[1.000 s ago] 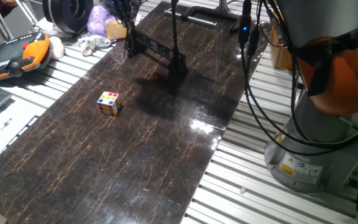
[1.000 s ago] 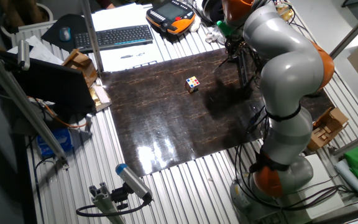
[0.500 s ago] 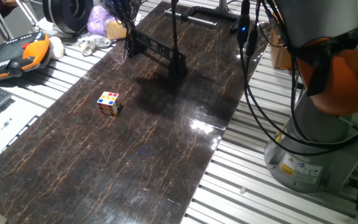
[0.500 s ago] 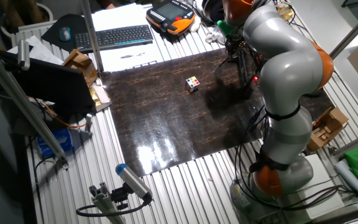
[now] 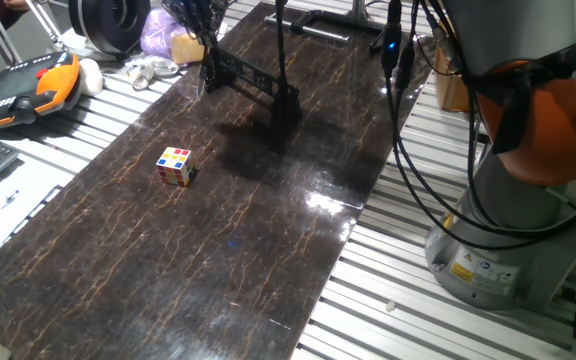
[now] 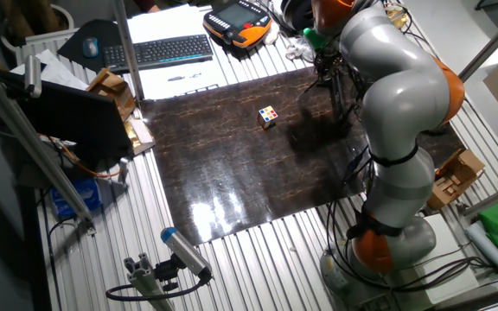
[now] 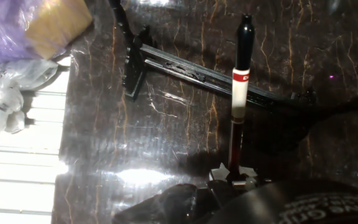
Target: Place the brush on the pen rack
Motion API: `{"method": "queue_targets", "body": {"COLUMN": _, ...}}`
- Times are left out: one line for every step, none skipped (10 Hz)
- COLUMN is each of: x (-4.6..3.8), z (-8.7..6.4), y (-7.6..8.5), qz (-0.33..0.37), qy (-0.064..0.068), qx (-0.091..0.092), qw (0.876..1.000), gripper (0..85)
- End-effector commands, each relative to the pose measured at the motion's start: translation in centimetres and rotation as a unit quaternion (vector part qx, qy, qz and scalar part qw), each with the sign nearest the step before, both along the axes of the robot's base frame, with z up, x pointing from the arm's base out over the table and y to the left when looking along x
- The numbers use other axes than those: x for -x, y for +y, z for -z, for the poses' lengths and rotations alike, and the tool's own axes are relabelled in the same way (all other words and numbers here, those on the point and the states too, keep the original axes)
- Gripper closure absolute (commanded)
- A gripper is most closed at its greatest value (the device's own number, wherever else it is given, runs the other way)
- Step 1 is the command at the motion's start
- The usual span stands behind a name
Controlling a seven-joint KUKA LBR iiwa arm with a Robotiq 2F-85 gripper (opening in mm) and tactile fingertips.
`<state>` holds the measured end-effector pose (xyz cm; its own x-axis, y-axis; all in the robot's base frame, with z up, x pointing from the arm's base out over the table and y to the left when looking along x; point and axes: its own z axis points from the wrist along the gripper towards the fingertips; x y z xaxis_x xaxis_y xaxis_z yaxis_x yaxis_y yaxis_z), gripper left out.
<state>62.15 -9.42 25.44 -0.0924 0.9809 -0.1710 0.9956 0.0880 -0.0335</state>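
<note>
Locate the gripper (image 7: 234, 179) at the bottom edge of the hand view, with both jaws clamped on the near end of the brush (image 7: 240, 93). Follow the brush from the jaws straight up the frame: dark reddish shaft, then a white band with a red mark, then a black end. Note the crossing over the long bar of the pen rack (image 7: 185, 70), toward the right-hand part of that bar, with the black end lying past the bar over bare desk (image 7: 166, 137). Treat contact between brush and bar as undetermined; cannot tell from this view. In one fixed view, find the pen rack (image 5: 253, 82) near the far end of the desk (image 5: 268, 250), close to its left long edge. See 1 multicoloured cube (image 5: 176, 166) near the same long edge, about mid-length and well apart from the rack. See 1 flat black bracket (image 5: 338, 22) at the far edge of the desk. See 1 purple bag (image 7: 5, 25) off the desk, just past the corner nearest the rack.
</note>
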Motion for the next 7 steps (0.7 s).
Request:
{"method": "queue_targets", "body": {"x": 0.03, "z": 0.02, "y": -0.13, "qz": 0.0, "qy": 0.0, "qx": -0.002, "qw": 1.0, "gripper": 84.0}}
{"method": "queue_targets", "body": {"x": 0.1, "z": 0.08, "y": -0.4, "qz": -0.001, "qy": -0.001, "qx": -0.005, "qw": 1.0, "gripper": 84.0}}
{"method": "queue_targets", "body": {"x": 0.12, "z": 0.16, "y": -0.59, "qz": -0.001, "qy": -0.001, "qx": -0.008, "qw": 1.0, "gripper": 84.0}}
{"method": "queue_targets", "body": {"x": 0.14, "z": 0.19, "y": -0.62, "qz": -0.001, "qy": -0.002, "qx": -0.007, "qw": 1.0, "gripper": 84.0}}
{"method": "queue_targets", "body": {"x": 0.16, "z": 0.17, "y": -0.59, "qz": 0.0, "qy": -0.002, "qx": -0.005, "qw": 1.0, "gripper": 84.0}}
{"method": "queue_targets", "body": {"x": 0.15, "z": 0.18, "y": -0.63, "qz": 0.001, "qy": -0.003, "qx": -0.003, "qw": 1.0, "gripper": 84.0}}
{"method": "queue_targets", "body": {"x": 0.14, "z": 0.18, "y": -0.66, "qz": 0.001, "qy": -0.003, "qx": -0.001, "qw": 1.0, "gripper": 84.0}}
